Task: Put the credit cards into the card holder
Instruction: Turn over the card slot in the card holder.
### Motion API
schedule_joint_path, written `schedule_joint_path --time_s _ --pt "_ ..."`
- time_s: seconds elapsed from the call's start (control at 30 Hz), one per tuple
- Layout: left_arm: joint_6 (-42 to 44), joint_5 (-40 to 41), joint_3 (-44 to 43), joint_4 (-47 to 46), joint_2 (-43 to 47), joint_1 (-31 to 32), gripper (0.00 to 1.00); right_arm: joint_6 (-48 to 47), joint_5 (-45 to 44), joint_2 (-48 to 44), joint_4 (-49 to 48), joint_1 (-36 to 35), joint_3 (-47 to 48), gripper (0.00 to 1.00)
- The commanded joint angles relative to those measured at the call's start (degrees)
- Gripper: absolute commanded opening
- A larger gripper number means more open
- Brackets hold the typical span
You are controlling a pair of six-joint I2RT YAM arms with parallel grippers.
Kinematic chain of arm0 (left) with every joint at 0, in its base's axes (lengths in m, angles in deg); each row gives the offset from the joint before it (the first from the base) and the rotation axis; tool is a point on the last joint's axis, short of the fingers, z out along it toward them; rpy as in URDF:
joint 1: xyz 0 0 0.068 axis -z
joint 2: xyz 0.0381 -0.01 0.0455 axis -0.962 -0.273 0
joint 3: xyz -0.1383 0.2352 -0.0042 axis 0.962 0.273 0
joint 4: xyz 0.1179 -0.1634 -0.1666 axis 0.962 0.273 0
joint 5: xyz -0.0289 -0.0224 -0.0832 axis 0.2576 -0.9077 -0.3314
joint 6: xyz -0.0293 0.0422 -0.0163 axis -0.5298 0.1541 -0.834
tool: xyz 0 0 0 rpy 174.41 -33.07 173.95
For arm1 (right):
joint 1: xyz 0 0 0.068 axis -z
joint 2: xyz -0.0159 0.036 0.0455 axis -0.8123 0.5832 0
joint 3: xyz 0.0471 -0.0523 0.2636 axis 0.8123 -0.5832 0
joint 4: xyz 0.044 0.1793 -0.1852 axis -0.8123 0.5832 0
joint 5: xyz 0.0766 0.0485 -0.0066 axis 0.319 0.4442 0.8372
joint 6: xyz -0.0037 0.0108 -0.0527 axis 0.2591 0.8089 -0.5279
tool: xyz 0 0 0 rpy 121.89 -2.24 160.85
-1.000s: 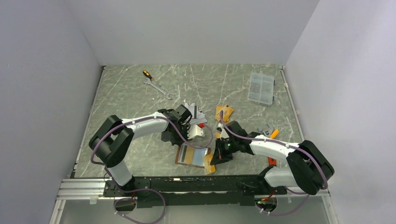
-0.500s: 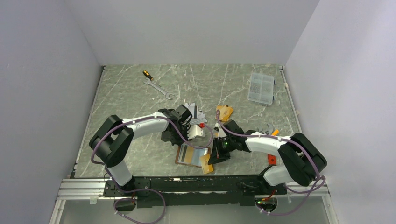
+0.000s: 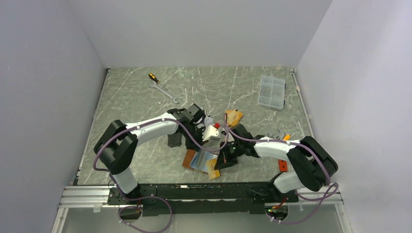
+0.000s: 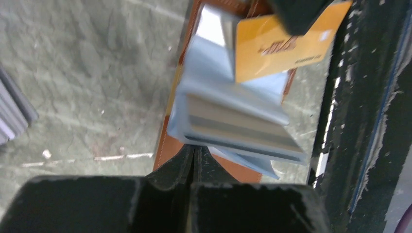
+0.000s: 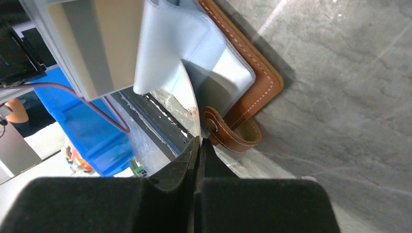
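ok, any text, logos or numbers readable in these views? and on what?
Nothing can be quoted; no print is legible.
Gold card, held by the right gripper: a dark logo and a small line of print, both too blurred to read.
Striped card in the card holder: no text visible.
Loose card, top view: too small to read.

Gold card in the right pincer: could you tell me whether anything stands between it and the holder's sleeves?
Nothing visible does; the card sits right at the sleeves, which the left pincer holds up.
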Motion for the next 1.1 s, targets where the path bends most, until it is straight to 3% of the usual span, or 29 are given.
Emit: schedule_joint_path --time_s 0.0,0.27,0.67,0.77,0.93,1.07 --pt "-2.7 -7.3 -2.1 -2.9 -2.0 1.6 0.04 0.4 -2.1 0.9 -3.8 0.0 1.6 0.00" --pt "-3.5 1.5 2.8 -6.0 0.9 1.1 0.00 0.7 -1.8 -1.5 -4.1 0.0 -0.4 0.00" --pt "2.5 20.2 0.6 -6.1 7.9 -4.3 0.00 0.8 -1.2 -0.7 -5.4 0.0 -0.9 0.00" --pt "2.6 18.1 -0.7 -5.3 8.4 -4.7 0.00 0.9 -1.0 -0.8 -5.9 0.0 -1.3 0.00" --pt "-0.4 0.7 -1.5 -3.8 6.6 -3.5 0.00 0.7 -1.0 -1.2 -5.8 0.0 -1.5 0.00" --pt "-3.0 -6.0 0.2 -7.5 2.9 -0.7 0.01 0.8 -0.8 -1.1 -6.0 0.0 -1.5 0.00"
